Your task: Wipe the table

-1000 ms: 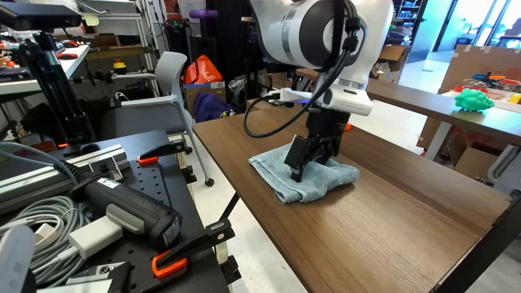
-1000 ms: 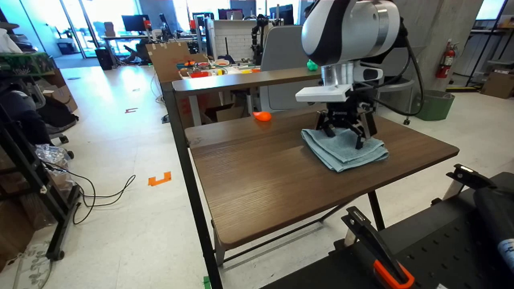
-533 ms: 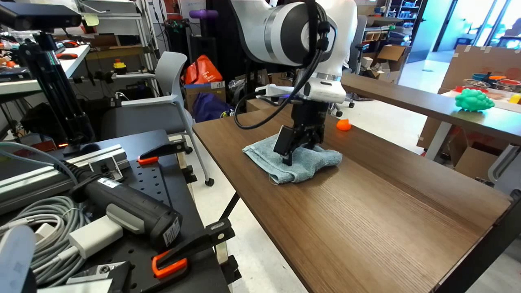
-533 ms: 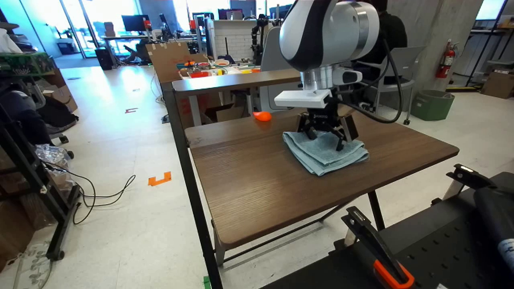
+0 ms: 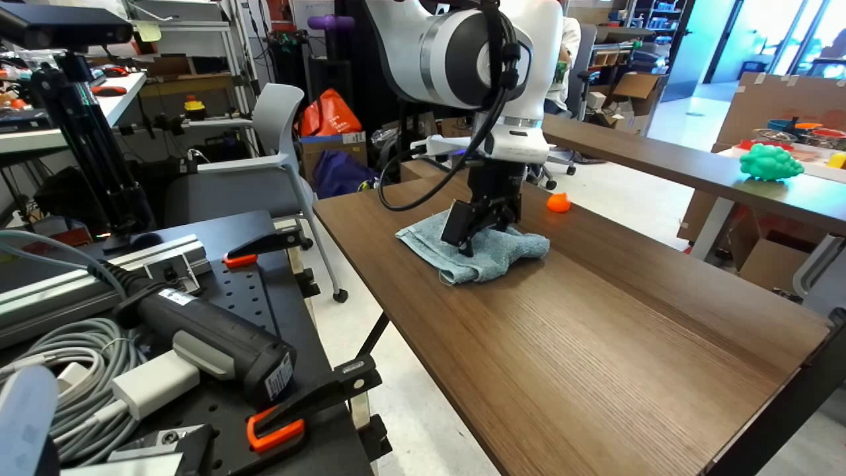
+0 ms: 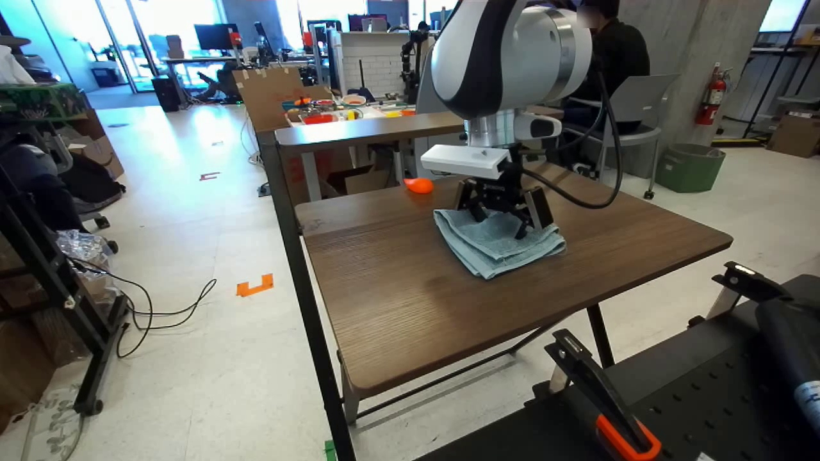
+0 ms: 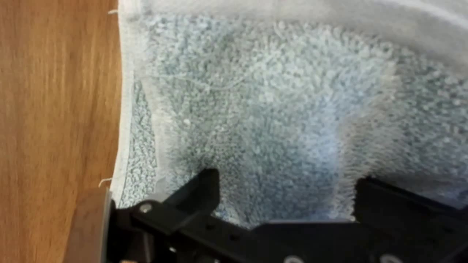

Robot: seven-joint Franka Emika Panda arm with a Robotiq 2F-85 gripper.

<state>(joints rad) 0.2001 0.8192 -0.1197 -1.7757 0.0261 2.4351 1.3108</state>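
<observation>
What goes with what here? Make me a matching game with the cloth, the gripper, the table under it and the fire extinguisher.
Things:
1. cloth
2. gripper
3. table
4. fire extinguisher

Descriptions:
A. black, spread open
B. red, in the background
C. blue-grey, folded
D. brown, wood-grained

Right pairs: 1-C, 2-A, 3-D, 4-B.

Brown wood-grain table (image 6: 397,307) with rounded corners, standing on black legs. A folded blue-grey cloth (image 6: 490,248) lies directly on the top; in the wrist view its pale hem borders bare wood. In both exterior views a small orange object (image 6: 419,186) rests near the cloth, close to one long edge.
</observation>
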